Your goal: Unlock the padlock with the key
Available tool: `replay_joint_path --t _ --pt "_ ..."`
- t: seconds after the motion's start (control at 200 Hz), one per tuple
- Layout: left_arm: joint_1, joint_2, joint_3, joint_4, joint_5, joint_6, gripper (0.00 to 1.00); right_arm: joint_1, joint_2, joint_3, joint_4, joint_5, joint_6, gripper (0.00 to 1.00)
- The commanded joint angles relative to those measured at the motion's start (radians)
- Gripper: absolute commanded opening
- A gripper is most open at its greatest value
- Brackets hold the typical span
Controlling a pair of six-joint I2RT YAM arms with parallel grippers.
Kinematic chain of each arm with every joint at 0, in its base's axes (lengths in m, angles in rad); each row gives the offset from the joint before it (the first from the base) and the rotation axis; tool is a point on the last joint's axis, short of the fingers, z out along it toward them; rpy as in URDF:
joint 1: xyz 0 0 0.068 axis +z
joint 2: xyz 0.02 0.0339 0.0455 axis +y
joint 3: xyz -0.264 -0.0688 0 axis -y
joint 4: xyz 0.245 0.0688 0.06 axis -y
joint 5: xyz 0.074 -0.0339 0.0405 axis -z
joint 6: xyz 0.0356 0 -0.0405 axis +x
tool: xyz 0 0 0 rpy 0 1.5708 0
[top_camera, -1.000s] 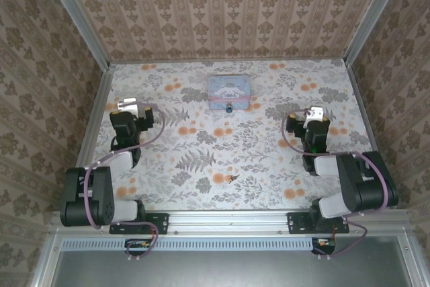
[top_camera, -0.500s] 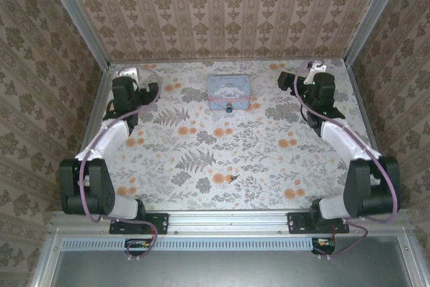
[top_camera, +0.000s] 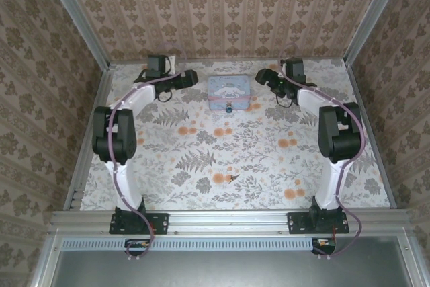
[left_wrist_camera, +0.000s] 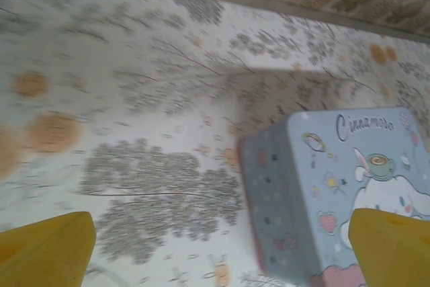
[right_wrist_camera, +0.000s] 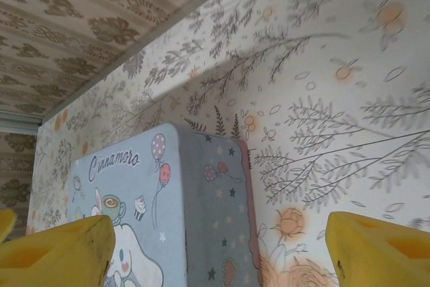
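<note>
The flowered worktop carries a pastel tin at the middle of its far edge. The left claw and right claw flank the tin, both open and empty. The padlock touches the tin's near side. The key lies toward the near edge's middle.

The padlock is a tiny dark teal-green block at the middle of the near side of the pastel cartoon tin, touching its lower pink edge, far back on the floral table. It is too small to tell whether its shackle is closed. The key is a thin brownish sliver lying flat on the tabletop, well apart from the padlock and toward the near edge, just beside an orange printed flower.
</note>
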Motion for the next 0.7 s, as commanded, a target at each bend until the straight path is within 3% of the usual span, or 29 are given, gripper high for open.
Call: replay_joint_path --t 0.0,0.425,0.69 --pt "-0.033 0.066 0.073 0.006 0.093 -0.079 0.98 0.021 0.054 0.066 -0.042 -0.061 0.055 0.83" --pt "-0.102 0.213 0.170 0.065 0.114 -0.151 0.98 0.090 0.187 0.153 -0.001 -0.096 0.093 0.79" --pt "-0.136 0.238 0.183 0.086 0.135 -0.165 0.97 0.110 0.210 0.170 0.000 -0.119 0.099 0.67"
